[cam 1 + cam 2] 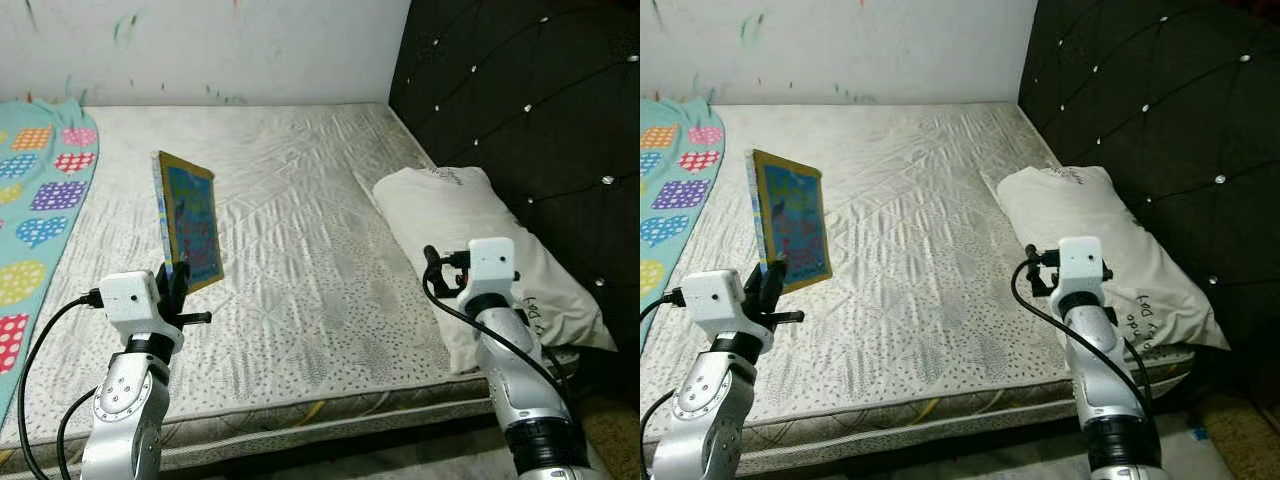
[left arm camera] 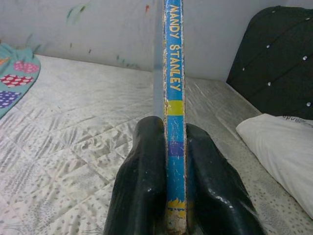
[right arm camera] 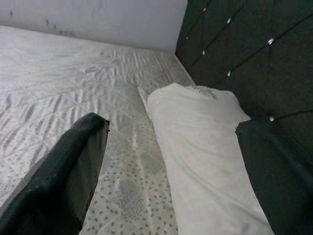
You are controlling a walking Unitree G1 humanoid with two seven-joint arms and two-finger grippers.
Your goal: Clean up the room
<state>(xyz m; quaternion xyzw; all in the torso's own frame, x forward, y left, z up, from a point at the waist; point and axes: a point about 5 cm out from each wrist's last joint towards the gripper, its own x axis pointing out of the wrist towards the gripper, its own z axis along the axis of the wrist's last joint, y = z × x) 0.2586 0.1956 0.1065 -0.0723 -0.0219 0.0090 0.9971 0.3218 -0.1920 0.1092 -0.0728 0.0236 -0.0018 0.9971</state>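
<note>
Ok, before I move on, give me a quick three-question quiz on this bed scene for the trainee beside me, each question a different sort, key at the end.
1. True or false: the left gripper is clamped on the spine of a picture book held upright above the mattress.
2. Multiple choice: the white pillow lies A) against the black tufted headboard, B) on the heart-patterned blanket, C) on the floor.
3. Fill in: the right gripper is ____, with the pillow between and beyond its fingers.

Key: 1 true; 2 A; 3 open.
</note>
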